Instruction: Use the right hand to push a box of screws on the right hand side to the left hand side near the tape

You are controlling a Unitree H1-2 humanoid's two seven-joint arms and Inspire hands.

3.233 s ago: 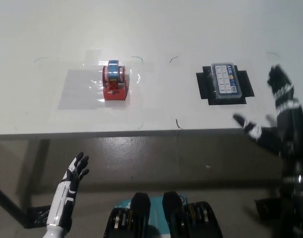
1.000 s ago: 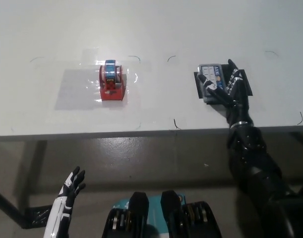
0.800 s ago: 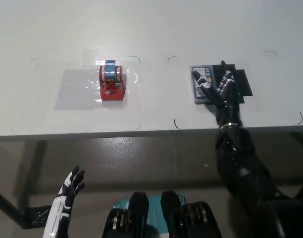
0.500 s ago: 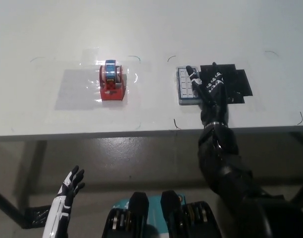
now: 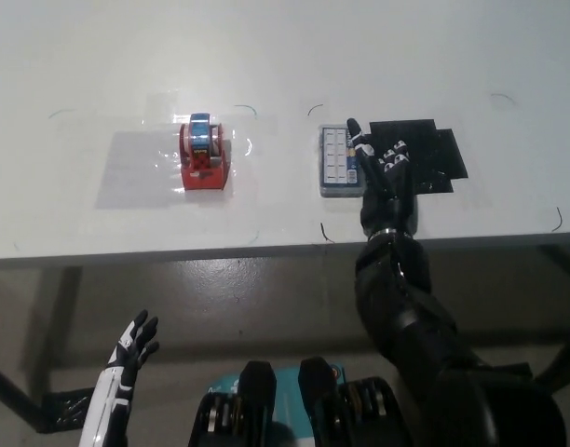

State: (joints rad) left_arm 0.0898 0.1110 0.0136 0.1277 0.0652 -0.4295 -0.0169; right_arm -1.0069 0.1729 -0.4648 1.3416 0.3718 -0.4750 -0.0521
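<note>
The box of screws [image 5: 337, 162], a grey flat case with a clear gridded lid, lies on the white table, just left of a black mat [image 5: 425, 152]. My black right hand [image 5: 384, 172] rests flat against the box's right side, fingers spread, holding nothing. A red tape dispenser [image 5: 203, 156] with a blue roll stands to the left, a wide gap away from the box. My white left hand [image 5: 133, 346] hangs below the table edge at the lower left, fingers apart.
The table's front edge [image 5: 266, 250] runs across the middle of the view. A shiny clear film patch [image 5: 136, 168] lies under and left of the tape dispenser. Small pen marks dot the tabletop.
My right hand has swung in from the right and slid the box leftward, off the black mat, toward the tape. The left hand has sunk a little lower.
</note>
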